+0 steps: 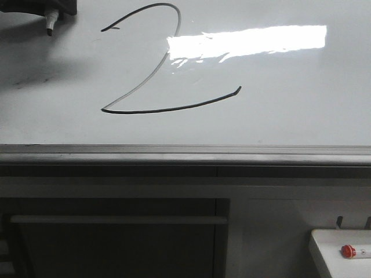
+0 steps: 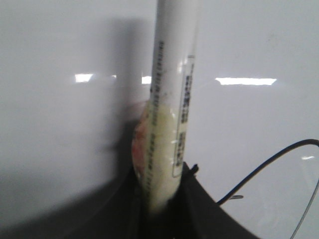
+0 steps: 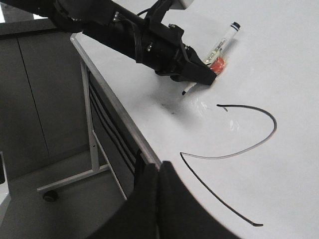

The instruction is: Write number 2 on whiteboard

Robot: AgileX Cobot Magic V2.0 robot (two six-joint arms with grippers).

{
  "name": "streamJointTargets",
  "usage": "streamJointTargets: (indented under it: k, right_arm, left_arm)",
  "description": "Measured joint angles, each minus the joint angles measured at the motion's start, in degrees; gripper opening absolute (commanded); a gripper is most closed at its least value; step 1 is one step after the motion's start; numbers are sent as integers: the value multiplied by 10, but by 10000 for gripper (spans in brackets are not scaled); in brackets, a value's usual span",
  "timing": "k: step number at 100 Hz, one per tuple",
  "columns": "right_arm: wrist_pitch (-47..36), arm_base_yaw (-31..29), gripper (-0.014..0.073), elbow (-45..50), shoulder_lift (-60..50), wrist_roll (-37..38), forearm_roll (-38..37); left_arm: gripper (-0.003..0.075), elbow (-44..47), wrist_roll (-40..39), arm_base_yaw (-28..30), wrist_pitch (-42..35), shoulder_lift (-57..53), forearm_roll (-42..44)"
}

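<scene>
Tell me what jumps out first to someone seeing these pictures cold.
A big black number 2 drawn across the whiteboard, beside a bright rectangular glare. At the board's upper left, the left gripper holds a marker, its tip just off the surface. A red-capped marker lies in a tray lower right.

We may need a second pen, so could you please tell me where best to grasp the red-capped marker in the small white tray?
Grip the red-capped marker across its white barrel, coming from above: it lies flat in the white tray, cap towards the left.
</scene>
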Motion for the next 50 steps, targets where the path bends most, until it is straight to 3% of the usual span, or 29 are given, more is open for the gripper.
streamJointTargets:
  k: [13, 32, 50]
  right_arm:
    - [0, 0, -71, 0, 0, 0, 10]
    - [-1, 0, -71, 0, 0, 0, 15]
    - [-3, 0, -71, 0, 0, 0, 17]
  left_arm:
    - [56, 0, 0, 0, 0, 0, 0]
    - [305, -1, 0, 0, 3, 2, -1]
    - [340, -5, 0, -2, 7, 4, -5]
